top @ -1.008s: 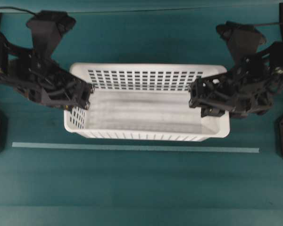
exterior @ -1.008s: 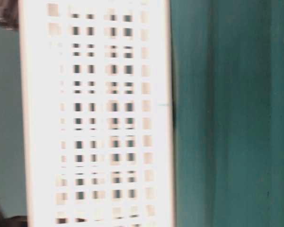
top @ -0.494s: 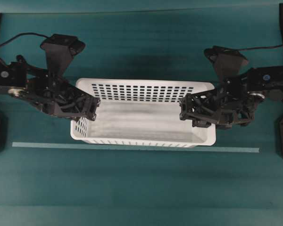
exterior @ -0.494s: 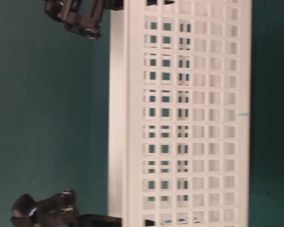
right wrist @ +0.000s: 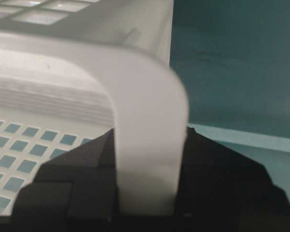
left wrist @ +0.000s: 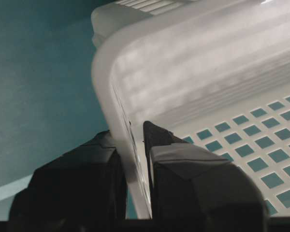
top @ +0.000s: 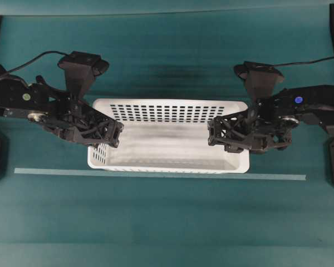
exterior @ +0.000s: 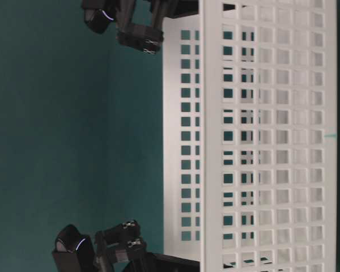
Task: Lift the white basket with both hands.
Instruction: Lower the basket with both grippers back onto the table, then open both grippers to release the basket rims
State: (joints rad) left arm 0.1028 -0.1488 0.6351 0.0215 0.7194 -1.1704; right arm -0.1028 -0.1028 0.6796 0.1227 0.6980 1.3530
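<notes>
The big white plastic basket (top: pixel 167 136), a long box shape with a rolled rim, sits in the middle of the green table (top: pixel 167 222), between the two black robot arms. A thin pale strip (top: pixel 278 177) on the table runs along just in front of it.

Both grips look done. The left black gripper (top: pixel 116 133) is pinching the short wall at the left end of the basket, with one finger (left wrist: pixel 193 179) inside and the other finger outside. The right black gripper (top: pixel 214 133) is pinching the rim at the right end the same way, and the rim fills the gap between its fingers.

The lifting part is harder to judge. In the low side view, the basket (exterior: pixel 260 136) fills most of the picture, and that view is turned sideways. It is not clear from it if the floor of the basket is on the table or a little above it. So the basket is held at both ends, but it may be low or resting, and it has already been lifted and lowered again.

The basket is empty. Its floor is smooth and solid. Its walls have many rows of small box-shaped holes, and the green table shows through them.
</notes>
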